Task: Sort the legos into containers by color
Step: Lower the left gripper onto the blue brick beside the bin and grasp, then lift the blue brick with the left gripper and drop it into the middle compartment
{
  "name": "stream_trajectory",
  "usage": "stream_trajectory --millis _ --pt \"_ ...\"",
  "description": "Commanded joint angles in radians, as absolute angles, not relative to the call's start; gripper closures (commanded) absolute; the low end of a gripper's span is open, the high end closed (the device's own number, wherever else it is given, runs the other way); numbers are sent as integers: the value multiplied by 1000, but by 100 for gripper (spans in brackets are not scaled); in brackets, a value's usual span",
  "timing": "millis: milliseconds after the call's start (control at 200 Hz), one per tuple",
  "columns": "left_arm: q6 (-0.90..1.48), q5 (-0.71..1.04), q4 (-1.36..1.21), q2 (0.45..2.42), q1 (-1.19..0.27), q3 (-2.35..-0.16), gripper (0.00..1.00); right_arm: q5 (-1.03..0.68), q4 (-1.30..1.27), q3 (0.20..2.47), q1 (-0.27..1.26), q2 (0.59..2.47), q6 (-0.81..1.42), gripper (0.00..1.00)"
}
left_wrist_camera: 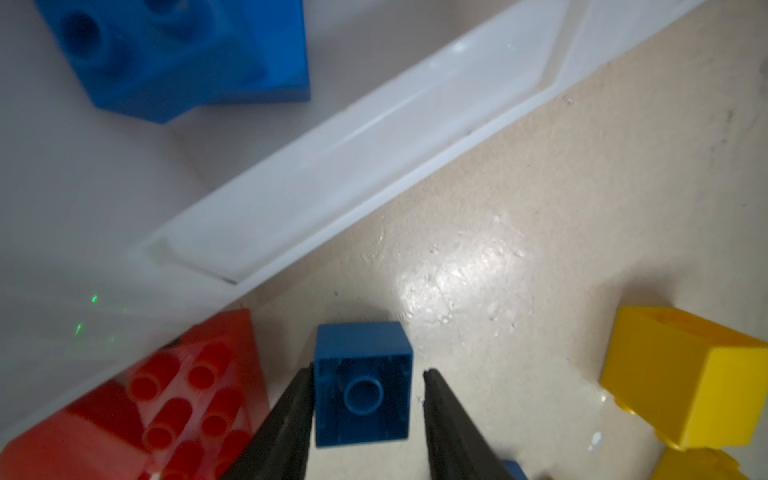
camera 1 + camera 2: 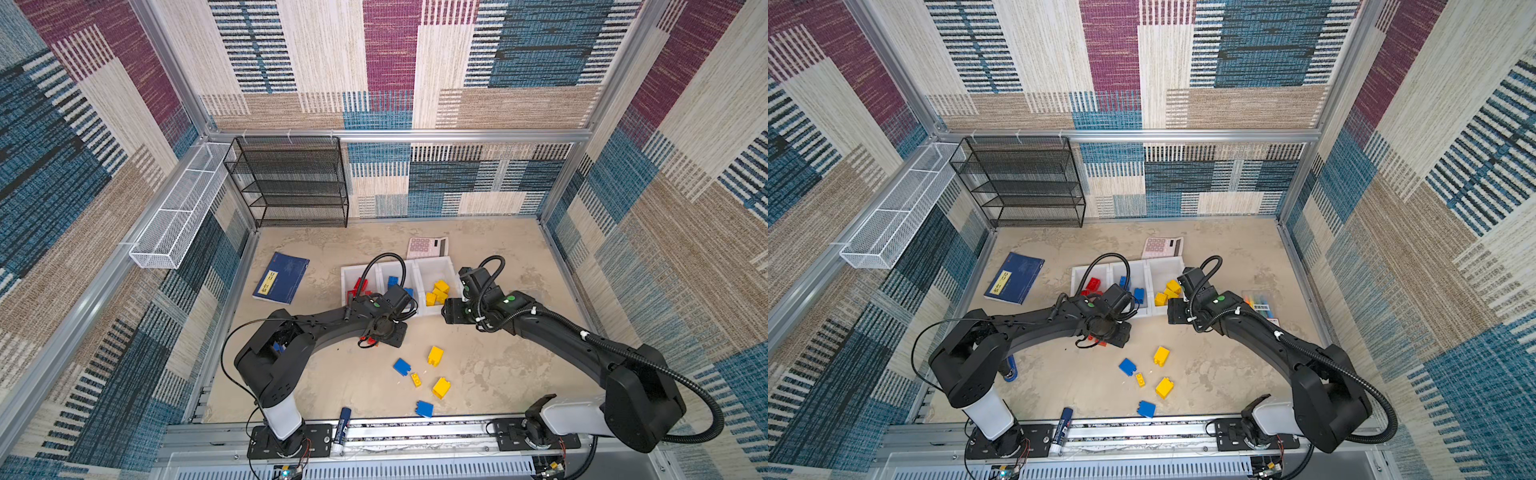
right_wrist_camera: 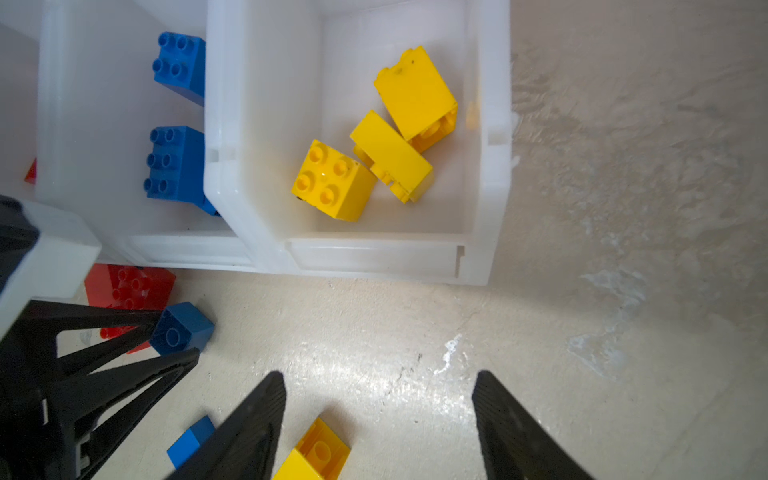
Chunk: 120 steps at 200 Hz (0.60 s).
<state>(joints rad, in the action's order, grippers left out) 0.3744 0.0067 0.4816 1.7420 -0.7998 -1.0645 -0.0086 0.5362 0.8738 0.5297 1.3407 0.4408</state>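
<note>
**Things on the table**

The beige table holds 3 white bins, a blue book, a pink calculator and a black rack. 3 yellow bricks and 2 blue bricks lie loose near the front

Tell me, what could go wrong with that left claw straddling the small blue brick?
1. The left claw has the small blue brick only at its fingertips, one finger touching, the other apart; closing could twist it or pop it free.
2. The red brick lies right beside that finger and might get nudged or pinched along.
3. The right claw hangs open close by, so the two could bump.
</note>
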Motion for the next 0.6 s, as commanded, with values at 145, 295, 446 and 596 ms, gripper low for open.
stream_trajectory --millis 145,295,446,596 --pt "336 9 488 1795 -807 -1100 64 -11 514 852 531 1313 461 26" --pt "326 14 503 1775 -809 -1118 67 -5 523 847 530 1295 462 26" --pt "255 -31 566 1721 -804 -1220 67 7 540 844 531 1274 463 26" --pt "180 -81 568 1747 -762 -1351 67 5 537 831 531 1256 474 27"
